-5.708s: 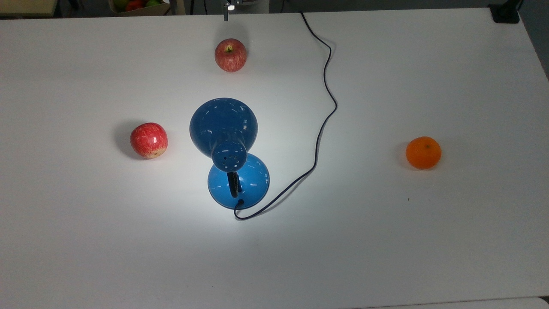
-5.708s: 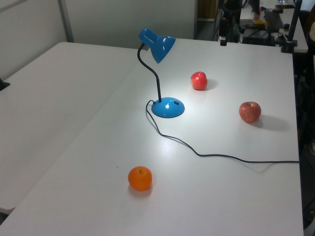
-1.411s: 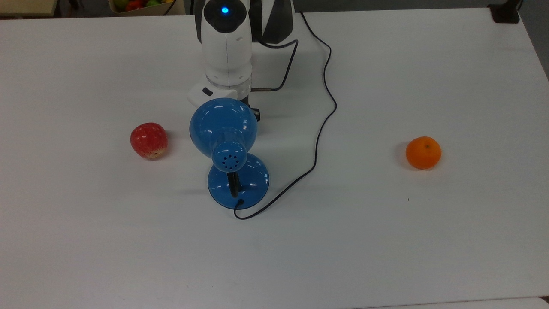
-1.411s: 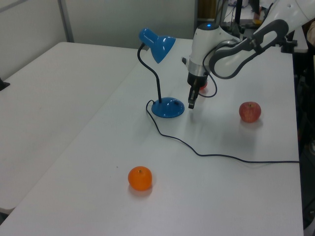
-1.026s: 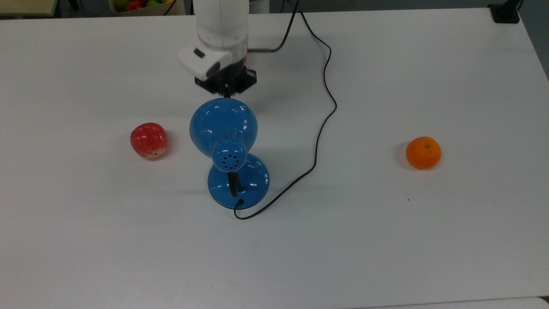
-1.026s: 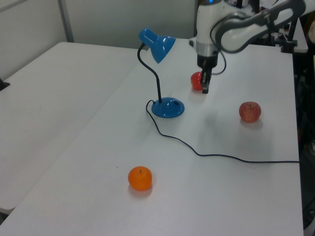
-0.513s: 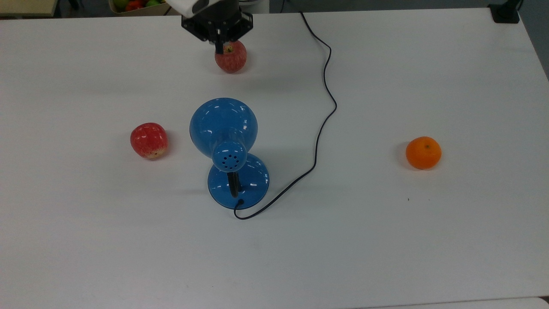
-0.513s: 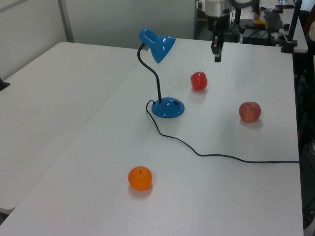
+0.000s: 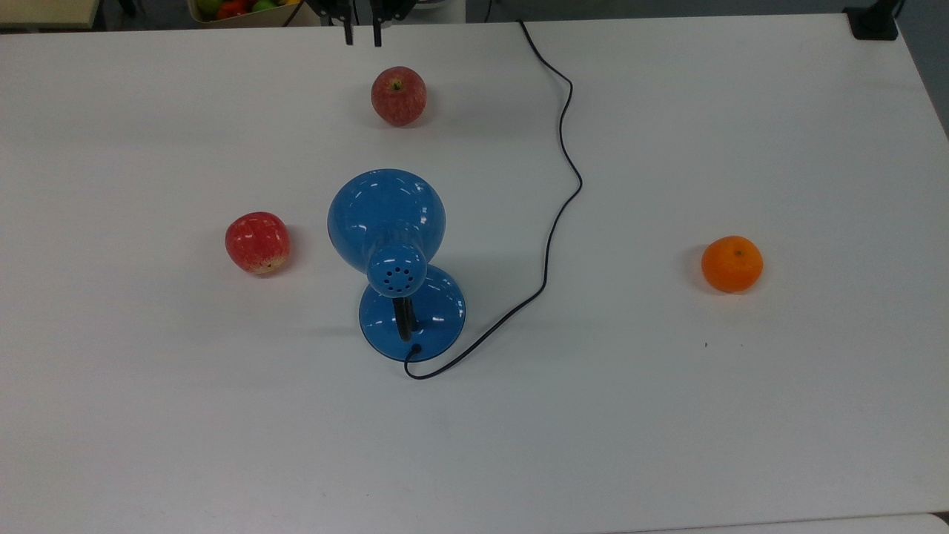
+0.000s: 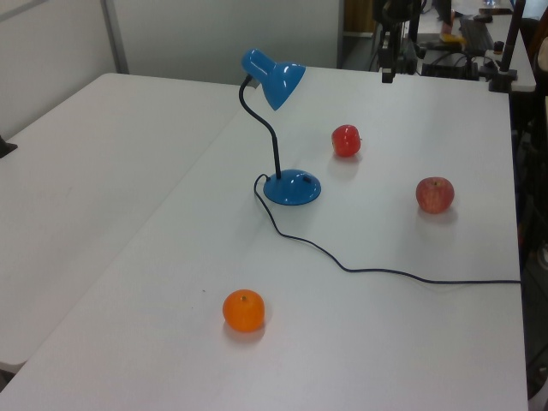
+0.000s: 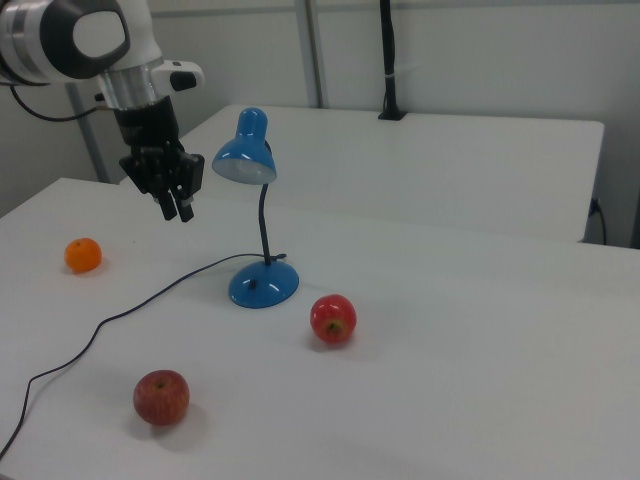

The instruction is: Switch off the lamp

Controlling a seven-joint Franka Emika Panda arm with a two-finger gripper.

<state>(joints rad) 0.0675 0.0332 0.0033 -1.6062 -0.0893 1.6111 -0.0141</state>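
- Gripper (image 9: 362, 35) at the top view's upper edge, raised over the far side of the white table (image 9: 741, 408), 2 dark fingers (image 9: 348, 35) parted with a narrow gap, nothing between them, touching nothing.
- In the right view, gripper (image 11: 178, 209) hanging fingers-down in the air at the right view's left of the shade, apart from it.
- Lamp (image 9: 387, 216) standing upright near the table's middle, blue bell shade tilted downward on a curved black neck, round blue base (image 9: 437, 311) flat on the table; no pool of light under the shade.
- Thin dark cord (image 9: 560, 193) running from the base in loose curves to the table's far edge.
- 2 red apples: one (image 9: 399, 95) just below the gripper in the top view, well apart from the lamp; another (image 9: 257, 242) near the shade at the top view's left.
- 1 orange (image 9: 732, 263) well apart at the top view's right.
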